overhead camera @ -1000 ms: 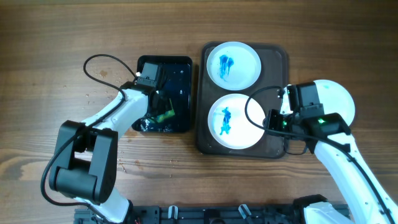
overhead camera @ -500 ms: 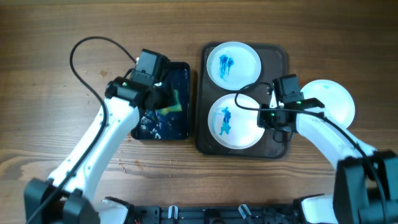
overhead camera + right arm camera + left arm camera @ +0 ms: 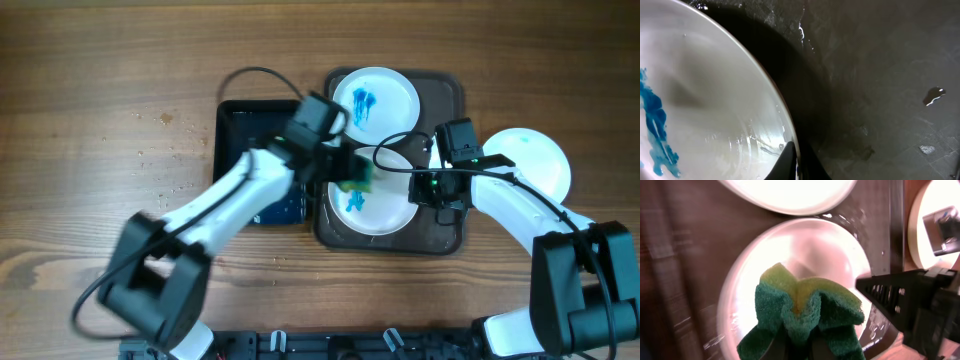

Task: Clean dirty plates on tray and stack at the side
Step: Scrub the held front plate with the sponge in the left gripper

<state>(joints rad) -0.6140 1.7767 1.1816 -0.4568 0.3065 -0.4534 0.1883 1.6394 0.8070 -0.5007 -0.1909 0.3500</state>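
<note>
Wood-grain counter [image 3: 100, 100] runs under everything, and the dark brown tray [image 3: 452, 95] sits right of centre, so it serves as the anchor. Two plates lie inside the tray: the far plate [image 3: 385, 110] at the tray's far end carries a blue smear, and the near plate [image 3: 385, 210] at the tray's near end also shows blue paint [image 3: 655, 120]. A third plate [image 3: 540, 160] rests on the counter just off the tray's right side and looks clean from overhead. A small black tray [image 3: 235, 120] lies along the tray's left side.

The left fingers [image 3: 779, 349] are clenched on a green-and-yellow sponge [image 3: 805, 310], squeezing it into a fold, and hold it over the near plate. Whether the sponge already touches the plate surface cannot be told. The right fingers [image 3: 809, 162] sit at the near plate's right rim inside the tray and appear to pinch that rim, one finger on each side of the edge — apparently bracing the plate.

By my reading the step in hand is scrubbing the near plate, with one plate already set aside and two left on the tray. The next move calls for pressing the sponge down onto the blue marks and wiping across them, while the right fingers keep the rim steady so the plate does not skate on the wet tray floor.
</note>
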